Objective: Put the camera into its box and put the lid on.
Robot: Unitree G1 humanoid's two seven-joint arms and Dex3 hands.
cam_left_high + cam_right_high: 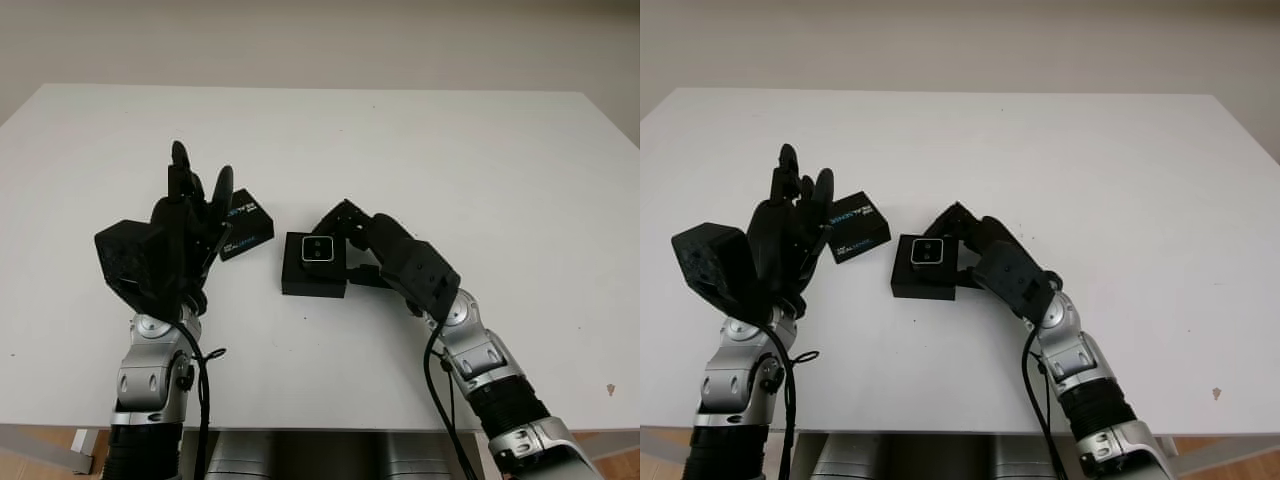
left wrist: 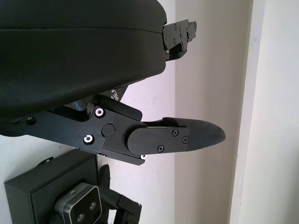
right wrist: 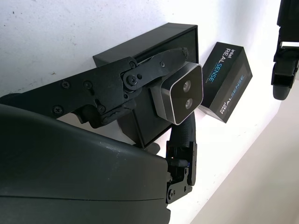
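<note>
Your right hand point(image 1: 350, 240) grips the camera point(image 3: 180, 95) between its fingers point(image 3: 154, 63), just above the open box point(image 1: 314, 265). Your left hand point(image 1: 180, 230) hangs open beside the lid point(image 1: 245, 225) on the counter point(image 1: 450, 150).

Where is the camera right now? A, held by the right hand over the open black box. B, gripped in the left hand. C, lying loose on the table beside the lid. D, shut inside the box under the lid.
A: the right hand grips the camera between its fingers, right over the open box, while the printed lid lies apart on the table by the raised, open left hand.
</note>
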